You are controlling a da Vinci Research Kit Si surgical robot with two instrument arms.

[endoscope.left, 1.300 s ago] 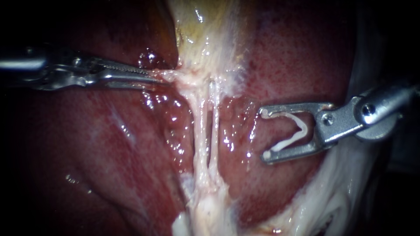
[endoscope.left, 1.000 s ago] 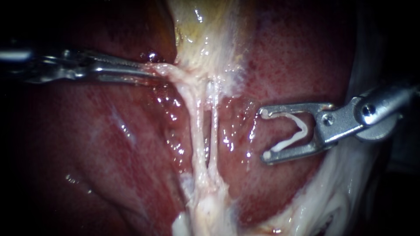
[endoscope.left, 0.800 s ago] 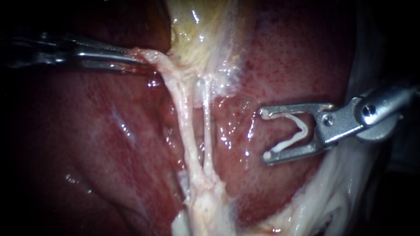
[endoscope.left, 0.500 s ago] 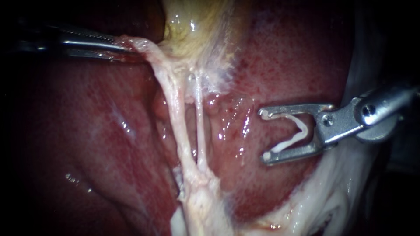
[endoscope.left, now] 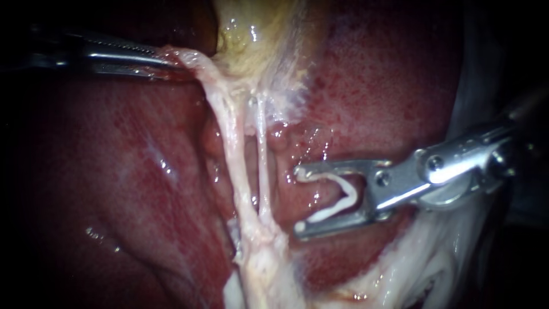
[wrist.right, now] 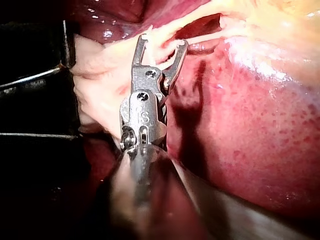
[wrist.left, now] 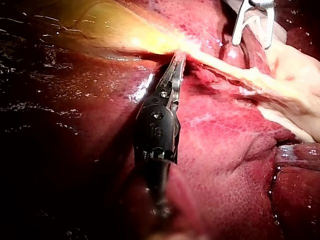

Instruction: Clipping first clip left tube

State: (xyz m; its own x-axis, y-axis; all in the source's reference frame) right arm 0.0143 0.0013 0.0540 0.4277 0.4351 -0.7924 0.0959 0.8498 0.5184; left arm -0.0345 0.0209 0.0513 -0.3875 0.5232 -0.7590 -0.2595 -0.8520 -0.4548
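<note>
Dark red liver is filling the endoscope view, with the yellowish gallbladder running off its far edge. The left tube and right tube are stretching nearward side by side. The left instrument, its shaft lost in shadow, is clamping pale tissue atop the left tube. The right instrument, jaws wide apart, is cradling an open white clip just right of the right tube, touching neither tube.

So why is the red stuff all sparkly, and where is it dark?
Endoscope view: light glints on the wet liver, dark edges, left instrument in shade. Right wrist view: the right instrument throws a shadow on the liver. Left wrist view: bright glare on the gallbladder.
</note>
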